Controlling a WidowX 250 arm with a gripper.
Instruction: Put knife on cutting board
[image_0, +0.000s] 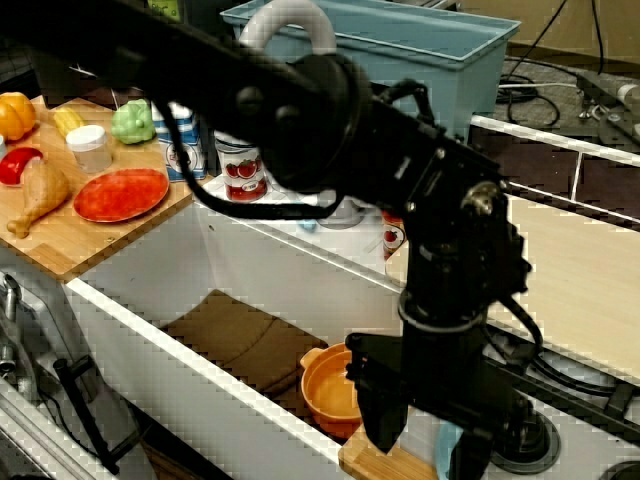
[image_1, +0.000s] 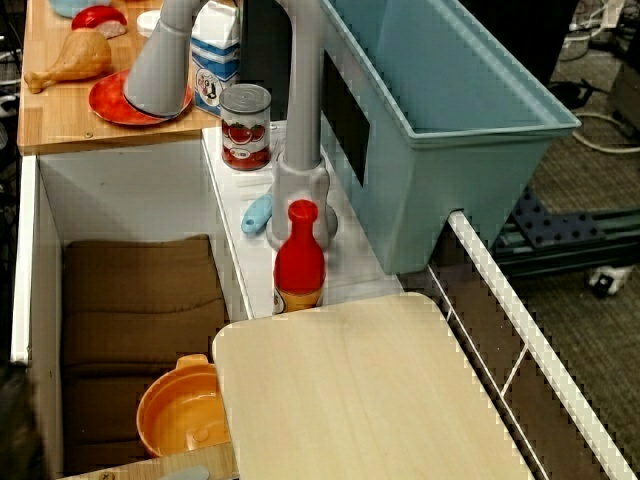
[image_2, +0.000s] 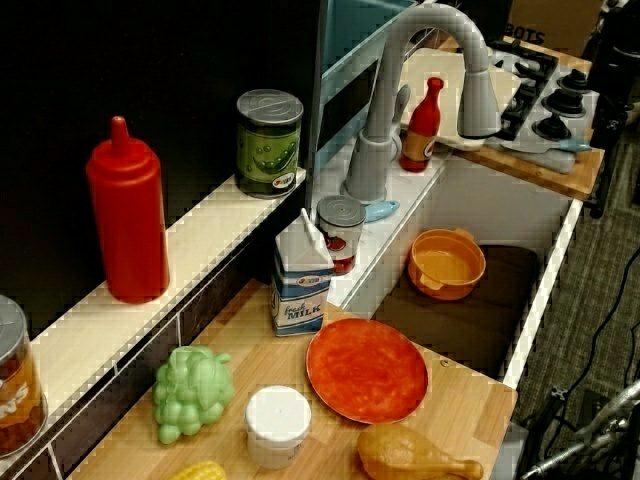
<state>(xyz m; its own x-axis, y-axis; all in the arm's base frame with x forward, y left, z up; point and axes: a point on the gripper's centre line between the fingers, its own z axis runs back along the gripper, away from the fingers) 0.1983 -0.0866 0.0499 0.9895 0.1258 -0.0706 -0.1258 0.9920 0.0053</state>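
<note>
My pincer (image_0: 428, 440) hangs just beside the bowl (image_0: 330, 392), its opening hidden. I would first locate the knife (image_2: 572, 146) in front of the cutting board (image_1: 360, 395).

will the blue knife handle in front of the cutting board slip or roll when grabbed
Probably light: the knife looks like small moulded plastic. Its rounded, smooth handle may slip in a pinch. Lying flat in front of the cutting board, it likely won't roll.

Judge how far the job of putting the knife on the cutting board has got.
Done: nothing; the cutting board lies bare. In hand: the gripper hangs low at the knife, its blue handle showing between the fingers; whether it is gripped cannot be told. Left: secure it, lift it and lay it on the board.
</note>
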